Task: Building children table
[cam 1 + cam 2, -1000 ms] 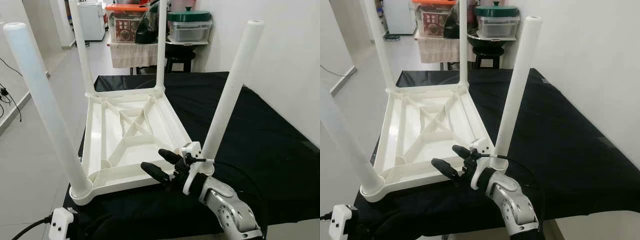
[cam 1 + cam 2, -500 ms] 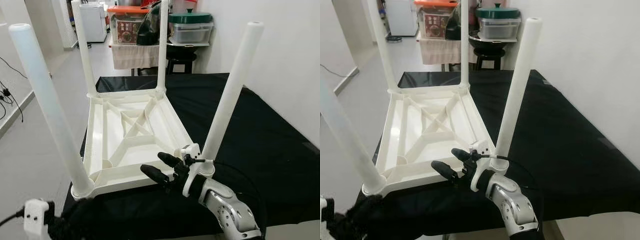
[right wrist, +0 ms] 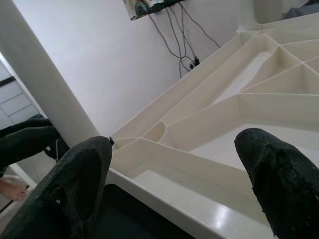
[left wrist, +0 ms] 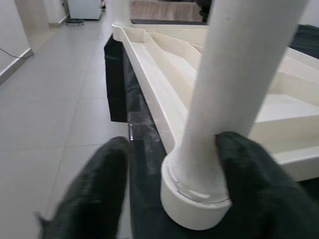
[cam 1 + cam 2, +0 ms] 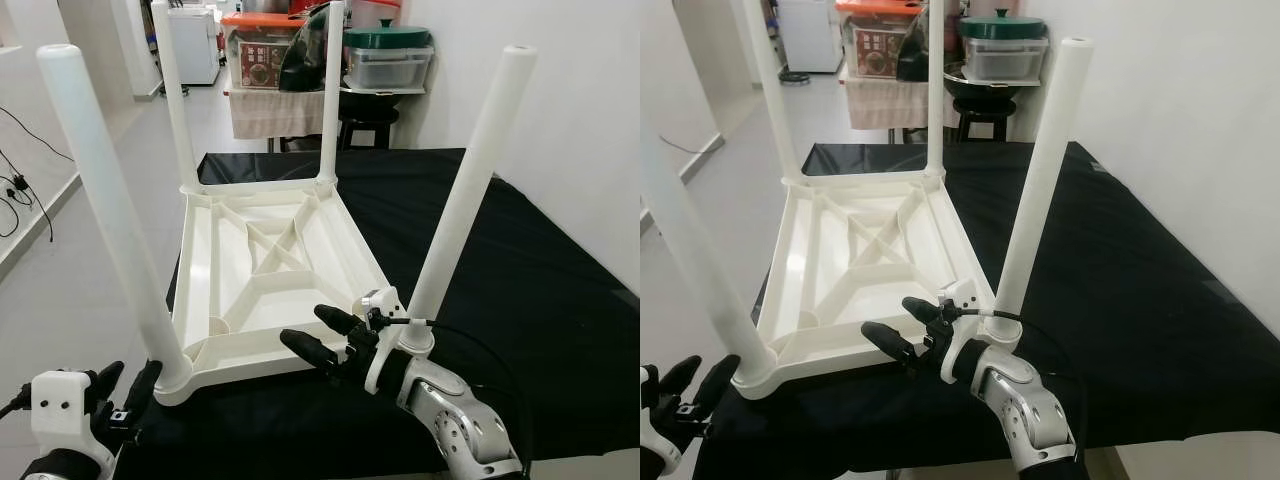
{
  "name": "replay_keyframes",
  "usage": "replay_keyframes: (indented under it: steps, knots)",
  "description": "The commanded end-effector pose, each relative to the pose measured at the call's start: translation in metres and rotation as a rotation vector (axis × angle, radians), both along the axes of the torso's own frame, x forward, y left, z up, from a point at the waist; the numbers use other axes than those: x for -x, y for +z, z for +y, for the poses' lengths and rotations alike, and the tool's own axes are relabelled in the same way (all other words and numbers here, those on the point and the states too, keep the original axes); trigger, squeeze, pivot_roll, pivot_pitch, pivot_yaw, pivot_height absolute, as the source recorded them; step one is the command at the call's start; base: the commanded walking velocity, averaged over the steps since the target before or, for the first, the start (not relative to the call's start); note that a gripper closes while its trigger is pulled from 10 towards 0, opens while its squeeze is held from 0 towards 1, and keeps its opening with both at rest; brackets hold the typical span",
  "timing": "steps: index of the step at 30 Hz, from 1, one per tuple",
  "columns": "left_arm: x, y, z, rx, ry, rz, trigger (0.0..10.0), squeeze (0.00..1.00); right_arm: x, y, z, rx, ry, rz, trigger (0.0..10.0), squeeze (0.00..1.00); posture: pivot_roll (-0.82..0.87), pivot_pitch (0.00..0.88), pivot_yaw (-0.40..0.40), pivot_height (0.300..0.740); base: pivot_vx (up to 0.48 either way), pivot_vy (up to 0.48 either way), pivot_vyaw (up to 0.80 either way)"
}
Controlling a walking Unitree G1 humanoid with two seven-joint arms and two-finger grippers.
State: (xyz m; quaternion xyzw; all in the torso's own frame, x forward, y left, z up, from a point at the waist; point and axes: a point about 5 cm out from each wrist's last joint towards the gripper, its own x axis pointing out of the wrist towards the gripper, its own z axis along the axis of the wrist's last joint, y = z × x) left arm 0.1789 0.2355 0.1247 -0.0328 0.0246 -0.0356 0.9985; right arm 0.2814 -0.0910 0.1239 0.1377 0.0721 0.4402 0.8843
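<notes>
White plastic children's table (image 5: 265, 270) lies upside down on the black-draped table (image 5: 520, 280), four round white legs pointing up. Nearest: left hand (image 5: 125, 390) wide apart, in front of the base of the near-left white leg (image 5: 105, 200), one finger (image 4: 249, 184) touching it. Right hand (image 5: 322, 338) wide apart, empty, at the near rim beside the near-right white leg (image 5: 465, 190). Risk: closing off-centre could tilt a half-seated leg or shove the top toward the edge. Beyond: lidded storage boxes (image 5: 385, 60).
</notes>
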Motion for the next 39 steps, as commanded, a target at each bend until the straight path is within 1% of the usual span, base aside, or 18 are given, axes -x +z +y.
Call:
replay_keyframes:
  steps: [1, 4, 5, 6, 12, 17, 19, 20, 21, 25, 26, 27, 29, 30, 35, 39]
  knots:
    - [-0.007, 0.002, -0.017, 0.023, -0.13, -0.011, 10.0, 1.0, -0.001, 0.001, 0.002, -0.006, 0.012, 0.008, 10.0, 0.0, 0.11, 0.0, -0.035, 0.74, 0.0, 0.0, 0.0]
    - [-0.005, -0.002, -0.032, 0.046, -0.236, 0.028, 10.0, 1.0, -0.001, 0.001, 0.002, -0.004, 0.014, 0.007, 10.0, 0.0, 0.1, 0.0, -0.033, 0.74, 0.0, 0.0, 0.0]
    - [-0.005, -0.002, -0.032, 0.046, -0.236, 0.028, 10.0, 1.0, -0.001, 0.001, 0.002, -0.004, 0.014, 0.007, 10.0, 0.0, 0.1, 0.0, -0.033, 0.74, 0.0, 0.0, 0.0]
    - [-0.001, -0.007, -0.041, 0.058, -0.303, 0.056, 10.0, 1.0, -0.001, 0.001, 0.002, -0.003, 0.014, 0.007, 10.0, 0.0, 0.1, 0.0, -0.031, 0.74, 0.0, 0.0, 0.0]
    - [0.002, -0.01, -0.045, 0.069, -0.329, 0.07, 10.0, 1.0, 0.0, 0.001, 0.001, 0.0, 0.016, 0.007, 10.0, 0.0, 0.09, 0.0, -0.033, 0.74, 0.0, 0.0, 0.0]
    - [-0.004, -0.007, -0.039, 0.044, -0.286, 0.047, 10.0, 1.0, 0.0, 0.0, 0.001, 0.001, 0.02, 0.009, 10.0, 0.0, 0.09, 0.0, -0.03, 0.74, 0.0, 0.0, 0.0]
    - [-0.012, -0.003, -0.035, 0.031, -0.248, 0.015, 10.0, 1.0, 0.0, 0.0, 0.002, 0.002, 0.022, 0.009, 10.0, 0.0, 0.09, 0.0, -0.032, 0.74, 0.0, 0.0, 0.0]
    - [-0.012, -0.003, -0.035, 0.031, -0.248, 0.015, 10.0, 1.0, 0.0, 0.0, 0.002, 0.002, 0.022, 0.009, 10.0, 0.0, 0.09, 0.0, -0.032, 0.74, 0.0, 0.0, 0.0]
    - [-0.019, -0.001, -0.034, 0.026, -0.232, -0.006, 10.0, 1.0, 0.0, 0.0, 0.002, 0.004, 0.023, 0.005, 10.0, 0.0, 0.08, 0.0, -0.032, 0.74, 0.0, 0.0, 0.0]
    - [-0.024, 0.0, -0.035, 0.023, -0.233, -0.016, 10.0, 1.0, 0.0, 0.0, 0.003, 0.004, 0.024, 0.003, 10.0, 0.0, 0.08, 0.0, -0.033, 0.74, 0.0, 0.0, 0.0]
    - [-0.027, -0.001, -0.038, 0.027, -0.25, -0.014, 10.0, 1.0, 0.0, 0.0, 0.003, 0.005, 0.025, 0.002, 10.0, 0.0, 0.08, 0.0, -0.034, 0.74, 0.0, 0.0, 0.0]
    - [-0.03, -0.003, -0.041, 0.021, -0.268, -0.013, 10.0, 0.55, 0.0, 0.0, 0.003, 0.005, 0.027, 0.001, 10.0, 0.0, 0.08, 0.0, -0.036, 0.74, 0.0, 0.0, 0.0]
    - [-0.032, -0.004, -0.044, 0.016, -0.281, -0.012, 10.0, 0.55, 0.0, 0.0, 0.003, 0.006, 0.028, 0.001, 10.0, 0.0, 0.08, 0.0, -0.036, 0.74, 0.0, 0.0, 0.0]
    - [-0.034, -0.005, -0.046, 0.016, -0.285, -0.011, 10.0, 0.0, 0.001, 0.0, 0.003, 0.007, 0.031, 0.0, 10.0, 0.0, 0.08, 0.0, -0.036, 0.74, 0.0, 0.0, 0.0]
    - [-0.041, -0.008, -0.048, 0.009, -0.274, -0.013, 10.0, 0.0, 0.002, -0.001, 0.003, 0.011, 0.036, -0.003, 10.0, 0.0, 0.07, 0.0, -0.037, 0.74, 0.0, 0.0, 0.0]
    - [-0.048, -0.011, -0.043, -0.013, -0.222, -0.022, 10.0, 0.0, 0.003, 0.0, 0.002, 0.02, 0.039, -0.014, 10.0, 0.0, 0.07, 0.0, -0.038, 0.74, 0.0, 0.0, 0.0]
